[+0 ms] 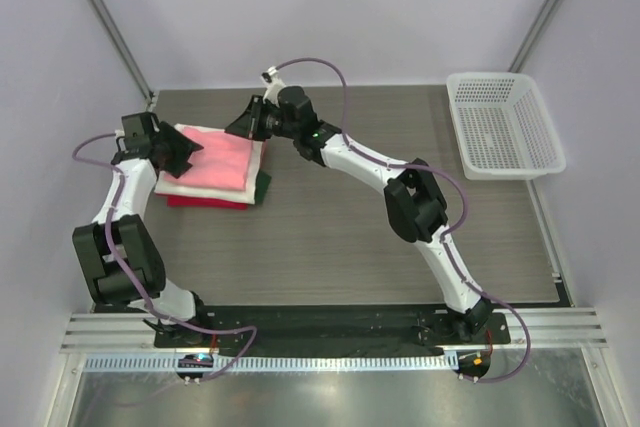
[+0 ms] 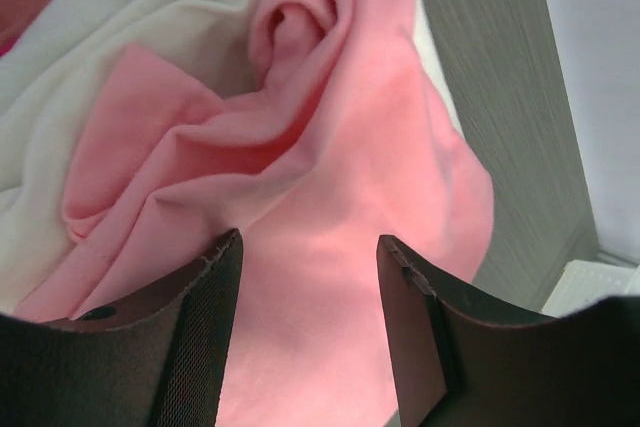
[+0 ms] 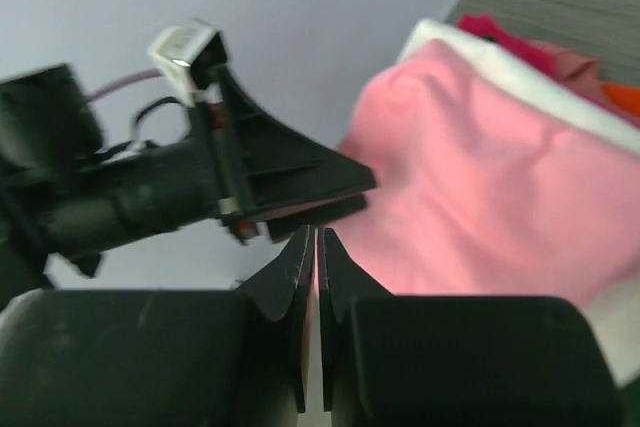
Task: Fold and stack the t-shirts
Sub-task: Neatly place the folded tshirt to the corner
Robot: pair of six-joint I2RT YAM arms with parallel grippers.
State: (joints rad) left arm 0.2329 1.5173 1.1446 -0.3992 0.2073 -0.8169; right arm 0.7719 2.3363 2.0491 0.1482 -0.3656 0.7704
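Note:
Several t-shirts lie stacked at the table's left. The salmon-pink one point(image 1: 218, 159) is on top, its cloth bunched into folds point(image 2: 300, 97). The white one point(image 1: 176, 187) lies under it and the red one point(image 1: 205, 203) at the bottom. My left gripper point(image 1: 178, 152) stands over the stack's left edge, open, with pink cloth showing between its fingers point(image 2: 205, 327). My right gripper point(image 1: 246, 119) is at the stack's far right corner. Its jaws are shut to a thin slit point(image 3: 316, 235), and I see no cloth caught in them. The pink shirt point(image 3: 480, 187) lies just beyond the tips.
A white mesh basket point(image 1: 505, 127) stands at the table's back right. A dark green cloth point(image 1: 263, 185) pokes out at the stack's right side. The side wall runs close behind the left gripper point(image 3: 300, 197).

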